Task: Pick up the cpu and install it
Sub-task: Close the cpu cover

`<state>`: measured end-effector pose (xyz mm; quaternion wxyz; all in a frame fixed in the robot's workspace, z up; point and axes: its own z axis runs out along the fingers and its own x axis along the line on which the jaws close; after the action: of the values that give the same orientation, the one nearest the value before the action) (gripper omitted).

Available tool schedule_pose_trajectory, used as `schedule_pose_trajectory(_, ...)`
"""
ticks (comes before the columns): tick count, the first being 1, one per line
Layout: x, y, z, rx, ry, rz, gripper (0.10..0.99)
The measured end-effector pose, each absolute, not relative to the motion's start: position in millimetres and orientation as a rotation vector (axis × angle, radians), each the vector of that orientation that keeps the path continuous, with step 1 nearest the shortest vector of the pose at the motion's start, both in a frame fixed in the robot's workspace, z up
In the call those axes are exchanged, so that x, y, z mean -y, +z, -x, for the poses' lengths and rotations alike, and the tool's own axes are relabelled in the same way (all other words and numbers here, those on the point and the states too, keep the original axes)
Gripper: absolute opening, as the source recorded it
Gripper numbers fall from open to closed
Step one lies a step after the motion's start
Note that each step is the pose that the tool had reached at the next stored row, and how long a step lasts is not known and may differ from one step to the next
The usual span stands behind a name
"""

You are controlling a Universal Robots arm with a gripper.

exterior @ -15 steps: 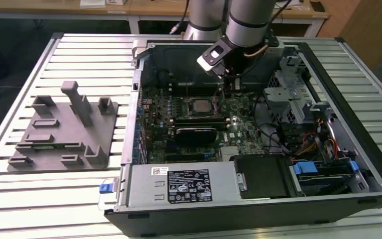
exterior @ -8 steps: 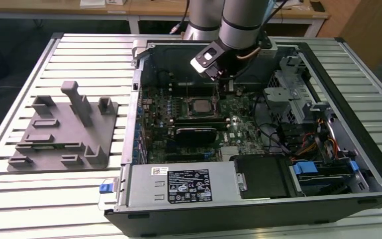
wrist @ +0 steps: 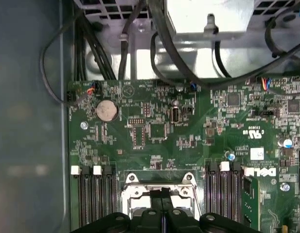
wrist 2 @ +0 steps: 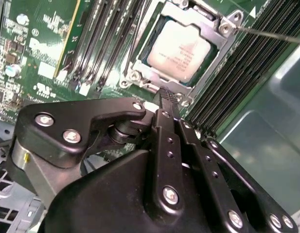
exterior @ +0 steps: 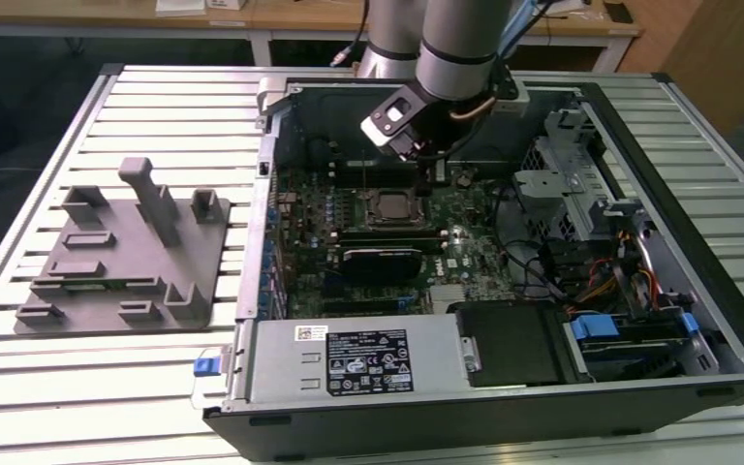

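Inside the open computer case [exterior: 476,426], the cpu [wrist 2: 179,51] lies seated in its socket frame [wrist: 132,191], just beside the gripper [wrist 2: 167,97], whose fingers are pressed together and clear of it; the second wrist view shows its pale silvery square top, while in the first wrist view the fingers cover it.

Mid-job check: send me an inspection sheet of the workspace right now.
Surface: slatted metal table, open computer case on it.
Job's things: cpu seated in the socket, nothing gripping it.
Clutter: grey fixture beside the case, on the exterior view's left.
Grippers: gripper shut, empty, close by the socket.
Cables: black cables along the case wall; coloured wires inside the case.
Surroundings: wooden benches behind the table.
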<state>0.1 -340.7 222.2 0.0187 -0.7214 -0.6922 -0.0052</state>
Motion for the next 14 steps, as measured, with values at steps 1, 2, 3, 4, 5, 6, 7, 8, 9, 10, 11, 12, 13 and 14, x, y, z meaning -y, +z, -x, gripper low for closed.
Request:
schedule_pose_trajectory(1, 340.7, 221.3, 1.2, 2.149, -0.016, 2.24, 0.106)
schedule_pose_trajectory(2, 340.6, 220.4, 2.3, 2.149, -0.015, 2.24, 0.106)
schedule_pose_trajectory(3, 340.7, 219.6, 3.5, 2.148, -0.015, 2.239, 0.106)
schedule_pose_trajectory(4, 340.7, 218.7, 4.6, 2.148, -0.014, 2.239, 0.106)
schedule_pose_trajectory(5, 340.7, 218.3, 5.5, 2.148, -0.014, 2.239, 0.106)
schedule_pose_trajectory(6, 340.7, 218.1, 5.9, 2.148, -0.013, 2.239, 0.106)
schedule_pose_trajectory(7, 340.7, 218.1, 6.3, 2.148, -0.013, 2.239, 0.106)
schedule_pose_trajectory(8, 340.7, 217.9, 6.9, 2.148, -0.014, 2.239, 0.106)
schedule_pose_trajectory(9, 340.7, 217.7, 7.8, 2.148, -0.014, 2.239, 0.106)
schedule_pose_trajectory(10, 340.7, 217.4, 9.2, 2.148, -0.014, 2.239, 0.106)
schedule_pose_trajectory(11, 340.7, 217.2, 10.6, 2.148, -0.014, 2.239, 0.106)
schedule_pose_trajectory(12, 340.7, 216.9, 12.4, 2.148, -0.014, 2.239, 0.106)
schedule_pose_trajectory(13, 340.7, 216.6, 14.1, 2.147, -0.014, 2.239, 0.106)
schedule_pose_trajectory(14, 340.7, 216.4, 15.9, 2.147, -0.015, 2.239, 0.106)
